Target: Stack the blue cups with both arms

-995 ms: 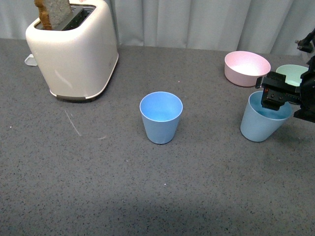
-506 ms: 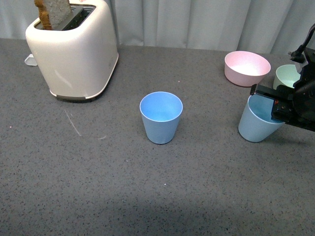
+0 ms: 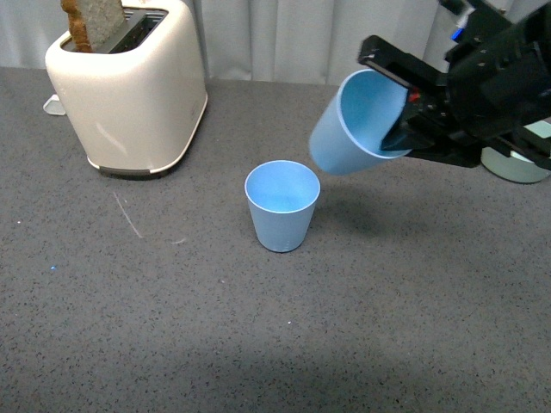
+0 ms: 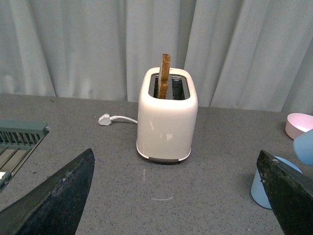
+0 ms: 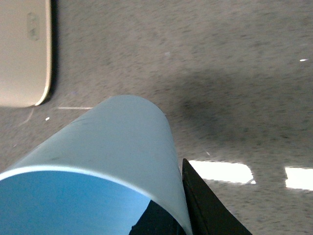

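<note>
One blue cup (image 3: 282, 206) stands upright in the middle of the table, mouth up and empty. The other blue cup (image 3: 353, 129) hangs tilted in the air just above and to the right of it, its mouth facing the right arm. My right gripper (image 3: 403, 103) is shut on its rim, one finger inside and one outside. The right wrist view shows this held cup (image 5: 112, 147) close up with a black finger (image 5: 205, 208) against its wall. My left gripper (image 4: 175, 169) is open and holds nothing, and the standing cup (image 4: 259, 188) peeks from behind its finger (image 4: 288, 191).
A cream toaster (image 3: 129, 86) with a slice of toast stands at the back left. A green bowl (image 3: 516, 163) sits at the right behind the right arm. A pink bowl (image 4: 298, 125), a white plug (image 4: 104, 119) and a green rack (image 4: 19, 139) show in the left wrist view.
The right gripper has lifted its blue cup off the table at the right and carried it up and to the left, tilting it near the standing cup. It now hides the pink bowl.
</note>
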Controlling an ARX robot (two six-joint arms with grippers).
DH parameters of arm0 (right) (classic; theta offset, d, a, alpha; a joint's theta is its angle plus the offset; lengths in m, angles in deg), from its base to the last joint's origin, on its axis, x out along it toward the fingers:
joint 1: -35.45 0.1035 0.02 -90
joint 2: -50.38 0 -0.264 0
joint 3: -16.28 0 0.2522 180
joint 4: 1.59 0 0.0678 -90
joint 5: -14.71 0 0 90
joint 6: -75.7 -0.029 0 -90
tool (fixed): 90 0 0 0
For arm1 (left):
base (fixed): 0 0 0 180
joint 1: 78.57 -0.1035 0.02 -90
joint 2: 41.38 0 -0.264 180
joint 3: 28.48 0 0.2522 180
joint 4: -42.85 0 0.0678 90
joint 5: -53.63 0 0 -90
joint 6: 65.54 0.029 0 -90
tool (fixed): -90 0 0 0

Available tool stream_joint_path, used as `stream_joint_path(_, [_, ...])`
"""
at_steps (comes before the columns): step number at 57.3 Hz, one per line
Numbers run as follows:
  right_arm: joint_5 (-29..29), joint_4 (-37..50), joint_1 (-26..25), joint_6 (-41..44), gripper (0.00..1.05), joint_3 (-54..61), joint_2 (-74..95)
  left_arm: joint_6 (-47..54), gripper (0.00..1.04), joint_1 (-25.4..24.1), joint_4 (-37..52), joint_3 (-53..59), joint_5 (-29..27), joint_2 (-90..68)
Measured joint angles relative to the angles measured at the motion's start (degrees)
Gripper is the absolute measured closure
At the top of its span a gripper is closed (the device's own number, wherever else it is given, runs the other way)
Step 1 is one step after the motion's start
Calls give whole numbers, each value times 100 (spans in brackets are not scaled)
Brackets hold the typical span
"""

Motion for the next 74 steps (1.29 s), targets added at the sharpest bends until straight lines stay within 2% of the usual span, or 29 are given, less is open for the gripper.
stream_joint_path(14, [63,-63,505,-94,104,-162,92,0,7,0,0,0,0,0])
stream_joint_path(35, [20,-105,623,-125,103,-275,289,0,7,0,2,0,0,0])
stream_joint_path(41, [2,-20,616,-127,80,-275,291,0,7,0,0,0,0,0])
stream_joint_path(50, [-225,192,590,7,57,-273,273,0,7,0,0,0,0,0])
stream_joint_path(51, [-400,258,579,278,22,-264,162,0,7,0,0,0,0,0])
stream_joint_path(52, [-450,286,581,310,18,-254,162,0,7,0,0,0,0,0])
stream_joint_path(56, [-2350,2883,634,1329,31,743,160,2,7,0,0,0,2,0])
stream_joint_path(60, [-3132,4732,551,2035,41,1639,52,2,7,0,0,0,0,2])
stream_joint_path(62, [-3281,5582,463,2284,47,2052,-48,2,7,-2,0,0,-15,2])
stream_joint_path(67, [-3215,6933,192,2649,61,2787,-586,4,7,0,-2,0,-17,2])
stream_joint_path(71, [-3008,7355,-81,2839,77,3344,-1274,2,7,0,-4,0,-11,2])
stream_joint_path(74, [-2922,7372,-184,2881,84,3585,-1484,4,7,0,-4,0,0,2])
